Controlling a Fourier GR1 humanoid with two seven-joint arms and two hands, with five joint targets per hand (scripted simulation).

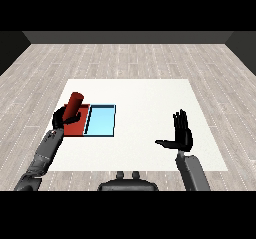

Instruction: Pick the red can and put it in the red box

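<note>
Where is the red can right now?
In the head view, the red can is at the left, tilted, held by the left hand over the red tray, beside the light blue tray.

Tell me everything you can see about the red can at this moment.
The red can is a plain cylinder, darker red than the tray, with no label visible. It is tilted, its top leaning toward the view's right. The left robot hand curls round its lower part, hiding the bottom. It is seen over the red tray, beside the light blue tray; whether it touches the red tray cannot be told.
</note>
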